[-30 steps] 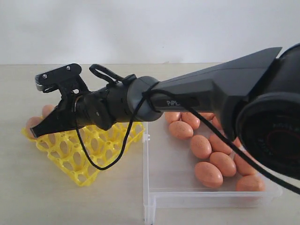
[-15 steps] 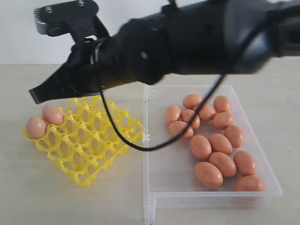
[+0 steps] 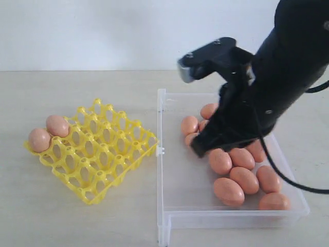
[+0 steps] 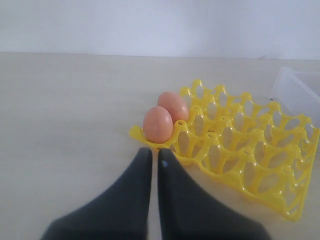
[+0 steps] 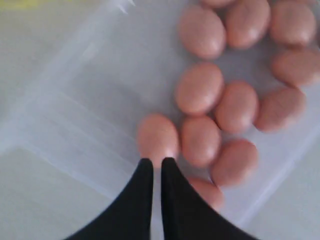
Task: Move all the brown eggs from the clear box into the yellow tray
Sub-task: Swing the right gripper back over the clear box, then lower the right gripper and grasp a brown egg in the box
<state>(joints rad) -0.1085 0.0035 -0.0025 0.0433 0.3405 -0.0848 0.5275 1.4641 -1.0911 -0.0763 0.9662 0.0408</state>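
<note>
Right fingers [image 3: 204,145] are pressed together with nothing between them. Their tips hang well above the clear box [image 3: 163,206], at the near-left edge of the cluster of brown eggs [image 3: 229,190]. In the right wrist view the tips point at one egg [image 5: 157,137] on the cluster's fringe; they do not touch it. The loose eggs lie bunched, many touching, toward the box's right side in the exterior view, some hidden behind the arm. The yellow tray [image 3: 97,154] sits on the tabletop [image 3: 51,216] just left of the box, one corner close to the box wall. Two eggs [image 3: 39,139] are seated in adjacent cups at the tray's far-left corner. Left fingers [image 4: 135,192] are together, holding nothing, high over the tabletop, well short of that corner.
</note>
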